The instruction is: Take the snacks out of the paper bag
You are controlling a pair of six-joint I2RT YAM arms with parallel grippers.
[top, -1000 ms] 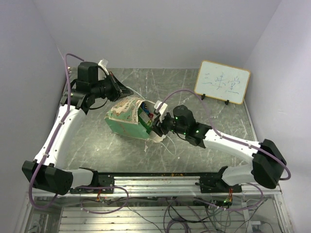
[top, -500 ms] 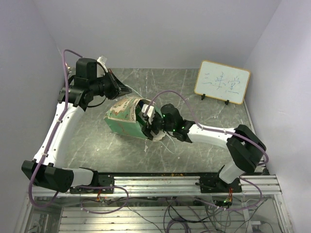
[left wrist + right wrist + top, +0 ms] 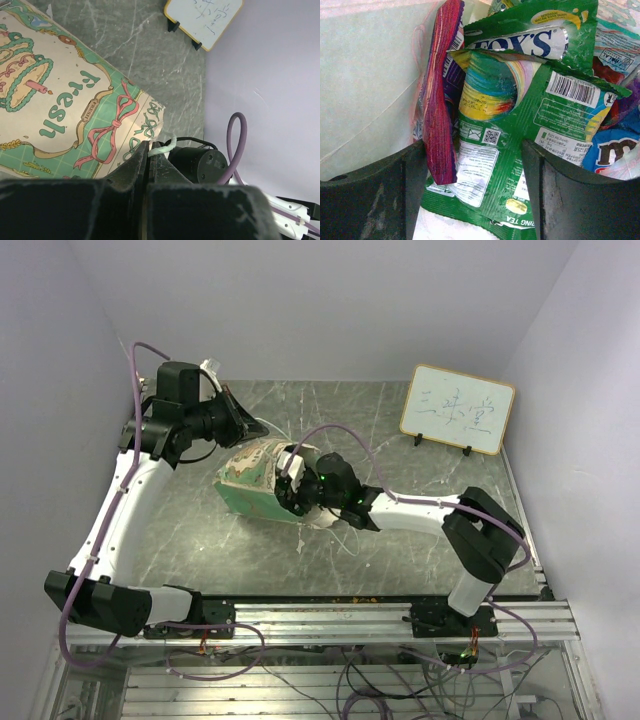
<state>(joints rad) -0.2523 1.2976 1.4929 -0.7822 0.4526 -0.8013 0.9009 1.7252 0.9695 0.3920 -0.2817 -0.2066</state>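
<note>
Right wrist view: right pincer [image 3: 475, 160] is wide open, deep in the mouth of the paper bag [image 3: 245, 492], nothing gripped yet. Green packet [image 3: 495, 150] sits btwn its fingers. Purple-red packet [image 3: 440, 100] stands on edge inside the gap, touching the finger on the view's left. Blue packet [image 3: 612, 150] lies just outside the other finger. More snacks [image 3: 530, 40] are piled beyond the tips. Cream inner wall [image 3: 370, 75] runs right alongside the view-left finger.

Left pincer [image 3: 147, 150] is closed tight on the thin string handle [image 3: 162, 147], w/ the bag lying on its side just ahead of its tips.

Risks, as I judge them:
- Closing now prob. nips green + purple-red together, since both are in the gap; the 2nd may drop partway out.
- Film is glossy, crumpled & overlapping, so the grip could slide off on the pull, esp. if only a corner is caught.
- Finger next to the wall might catch paper too, & the bag drags w/ the packet.
- Left's hold is on string only. A hard tug could slip or snap it, & the bag would follow the right arm.
- Packets interlock, so one pulled out may sweep others onto the table [image 3: 200, 540].
</note>
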